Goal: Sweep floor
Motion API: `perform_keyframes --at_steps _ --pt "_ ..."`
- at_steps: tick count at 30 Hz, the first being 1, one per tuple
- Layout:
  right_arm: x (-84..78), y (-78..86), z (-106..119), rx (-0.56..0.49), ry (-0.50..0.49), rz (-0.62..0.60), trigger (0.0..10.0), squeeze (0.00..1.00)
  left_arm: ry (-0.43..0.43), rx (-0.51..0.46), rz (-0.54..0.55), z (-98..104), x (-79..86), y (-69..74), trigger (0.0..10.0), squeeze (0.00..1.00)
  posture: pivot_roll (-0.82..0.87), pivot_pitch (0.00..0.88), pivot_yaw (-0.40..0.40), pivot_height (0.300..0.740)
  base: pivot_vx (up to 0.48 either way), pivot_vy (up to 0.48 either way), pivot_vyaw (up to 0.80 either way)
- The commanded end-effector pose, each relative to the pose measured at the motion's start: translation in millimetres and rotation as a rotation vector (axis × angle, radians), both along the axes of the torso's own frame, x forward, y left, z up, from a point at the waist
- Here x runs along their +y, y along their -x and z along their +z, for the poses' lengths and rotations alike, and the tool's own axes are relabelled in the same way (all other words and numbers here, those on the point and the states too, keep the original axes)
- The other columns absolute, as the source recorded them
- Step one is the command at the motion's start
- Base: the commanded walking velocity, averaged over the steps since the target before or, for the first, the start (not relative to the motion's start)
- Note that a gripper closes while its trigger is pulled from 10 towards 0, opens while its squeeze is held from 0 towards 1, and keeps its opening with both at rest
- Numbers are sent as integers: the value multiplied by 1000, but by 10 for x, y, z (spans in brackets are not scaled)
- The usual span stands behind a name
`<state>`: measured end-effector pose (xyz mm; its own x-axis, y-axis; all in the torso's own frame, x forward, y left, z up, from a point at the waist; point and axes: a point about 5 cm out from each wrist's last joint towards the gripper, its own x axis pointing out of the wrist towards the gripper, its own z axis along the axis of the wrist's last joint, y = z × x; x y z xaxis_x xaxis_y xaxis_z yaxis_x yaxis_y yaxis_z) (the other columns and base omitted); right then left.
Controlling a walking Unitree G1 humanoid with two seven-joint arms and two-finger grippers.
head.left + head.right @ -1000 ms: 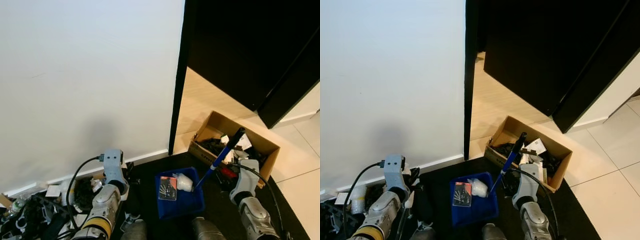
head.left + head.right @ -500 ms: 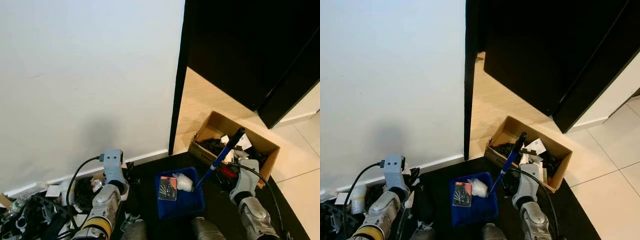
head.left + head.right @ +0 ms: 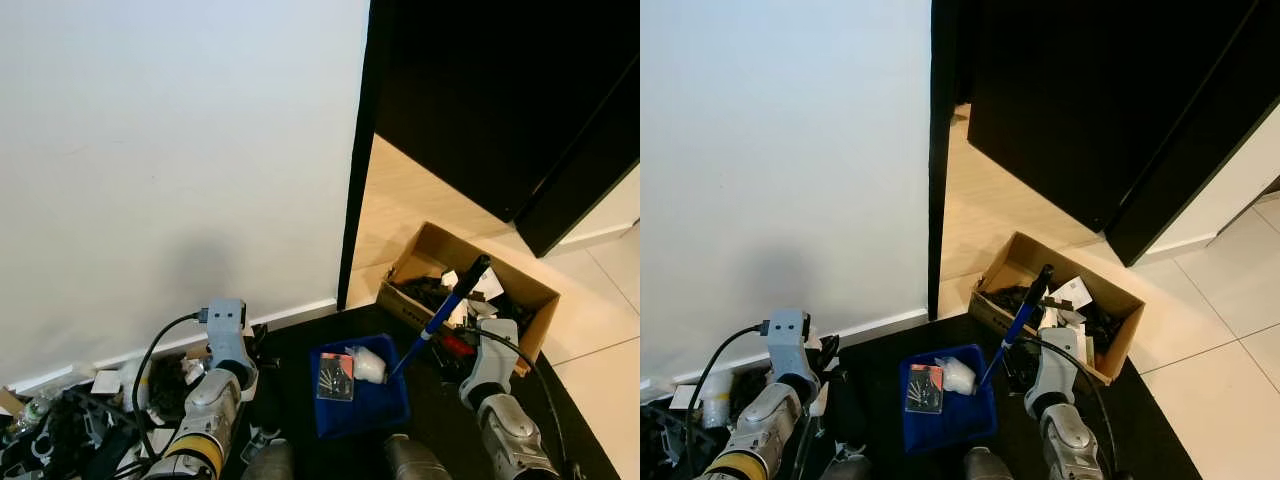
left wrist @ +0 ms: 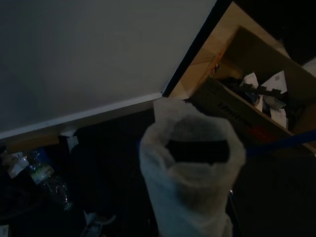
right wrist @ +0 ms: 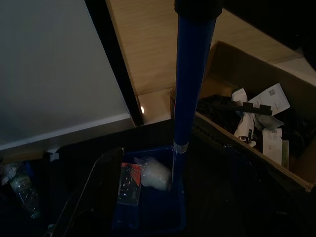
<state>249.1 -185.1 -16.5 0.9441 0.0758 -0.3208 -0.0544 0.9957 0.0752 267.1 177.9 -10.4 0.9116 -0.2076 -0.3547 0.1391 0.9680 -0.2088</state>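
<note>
Broom handle [image 3: 450,305] slanting up from blue dustpan [image 3: 361,390] beside cardboard box [image 3: 470,285], between right gripper's open fingers, not held, left gripper's closure unclear; possible tip, spilling crumpled plastic [image 3: 367,365].

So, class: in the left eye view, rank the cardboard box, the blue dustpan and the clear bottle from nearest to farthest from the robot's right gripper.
1. Cardboard box: right beside the right gripper, just ahead of it.
2. Blue dustpan: on the dark floor to the gripper's left, between the arms.
3. Clear bottle: far left, by the wall's baseboard beyond the left arm.
</note>
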Motion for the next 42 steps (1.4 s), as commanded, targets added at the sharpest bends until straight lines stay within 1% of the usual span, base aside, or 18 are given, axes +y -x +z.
perform_keyframes --at_steps 1,42 --pt "-22 46 -41 26 1 -8 10000 0 14 38 10 -95 -10 104 10000 0 29 171 -14 740 0 0 0" --pt "-36 38 -44 33 1 -13 10000 0 13 39 13 -93 -8 97 10000 0 30 160 -15 740 0 0 0"
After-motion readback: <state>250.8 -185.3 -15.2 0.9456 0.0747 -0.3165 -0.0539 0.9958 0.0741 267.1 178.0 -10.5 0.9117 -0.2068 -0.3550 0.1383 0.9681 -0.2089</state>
